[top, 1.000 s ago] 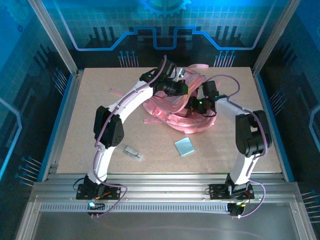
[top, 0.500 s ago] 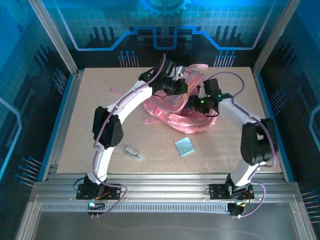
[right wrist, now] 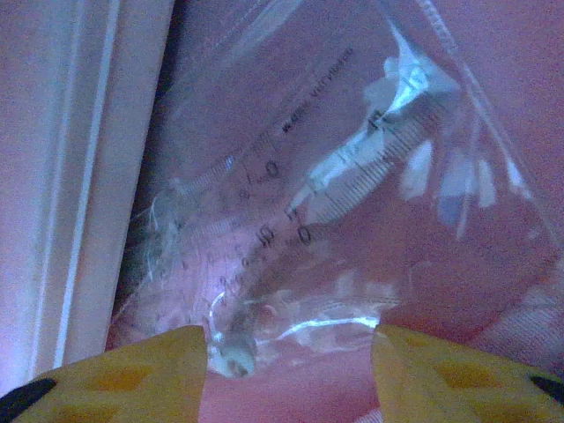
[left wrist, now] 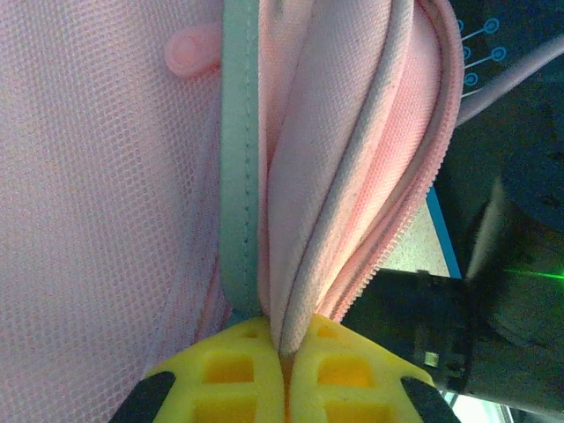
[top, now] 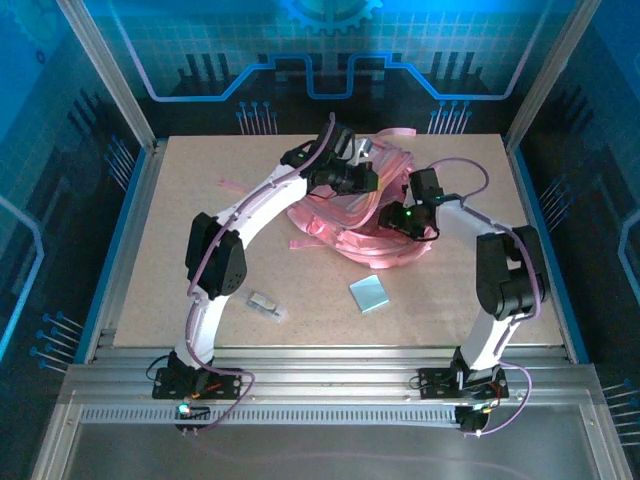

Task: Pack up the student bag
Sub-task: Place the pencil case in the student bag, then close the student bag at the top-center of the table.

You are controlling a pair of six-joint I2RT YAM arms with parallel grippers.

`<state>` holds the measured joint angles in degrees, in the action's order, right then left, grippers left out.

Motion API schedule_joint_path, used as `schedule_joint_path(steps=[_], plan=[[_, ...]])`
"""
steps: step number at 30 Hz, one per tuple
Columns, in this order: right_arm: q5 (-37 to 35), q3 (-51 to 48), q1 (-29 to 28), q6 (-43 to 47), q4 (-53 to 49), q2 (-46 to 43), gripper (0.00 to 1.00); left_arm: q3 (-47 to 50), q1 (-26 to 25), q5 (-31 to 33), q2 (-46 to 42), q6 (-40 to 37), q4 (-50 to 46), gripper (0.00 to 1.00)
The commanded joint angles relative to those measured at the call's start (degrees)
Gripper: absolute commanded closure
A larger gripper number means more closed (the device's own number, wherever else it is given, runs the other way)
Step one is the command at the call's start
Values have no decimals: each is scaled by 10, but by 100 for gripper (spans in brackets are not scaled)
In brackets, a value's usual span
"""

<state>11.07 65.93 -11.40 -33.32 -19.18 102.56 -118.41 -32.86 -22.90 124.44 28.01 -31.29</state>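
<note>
The pink student bag (top: 345, 215) lies crumpled at the middle back of the table. My left gripper (top: 362, 178) is above its far side, shut on a fold of the zip-edged rim (left wrist: 291, 291), which is pinched between the yellow fingertips (left wrist: 242, 357). My right gripper (top: 392, 218) reaches into the bag from the right and stands open (right wrist: 291, 374). A clear plastic pouch with rulers (right wrist: 326, 203) lies on the pink lining just ahead of and between its fingers (right wrist: 115, 374), apart from both pads.
A light blue square pad (top: 369, 293) lies on the board in front of the bag. A small wrapped item (top: 264, 303) sits nearer the left arm's base. A loose pink strap (top: 232, 184) trails left of the bag.
The right arm's elbow swung out and back, and its gripper slid slightly nearer and lower in the bag. The left gripper kept its hold and stayed put.
</note>
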Motion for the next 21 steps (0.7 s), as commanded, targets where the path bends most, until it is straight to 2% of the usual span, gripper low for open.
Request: schedule_joint_path(steps=[1,5,10,15,21], plan=[[65,12,-6,-20,82,39,45,-2,-12,-45,-49,16,53,100],[129,61,-32,-35,152,90,45,7,-17,-52,-48,27,62,100],[143,104,-48,-26,158,95,45,25,-21,-57,-50,44,86,100],[52,87,-31,29,16,22,41,19,-19,-28,-35,40,95,100],[-60,13,-10,91,-144,-126,20,-7,-15,-11,-1,43,105,100]])
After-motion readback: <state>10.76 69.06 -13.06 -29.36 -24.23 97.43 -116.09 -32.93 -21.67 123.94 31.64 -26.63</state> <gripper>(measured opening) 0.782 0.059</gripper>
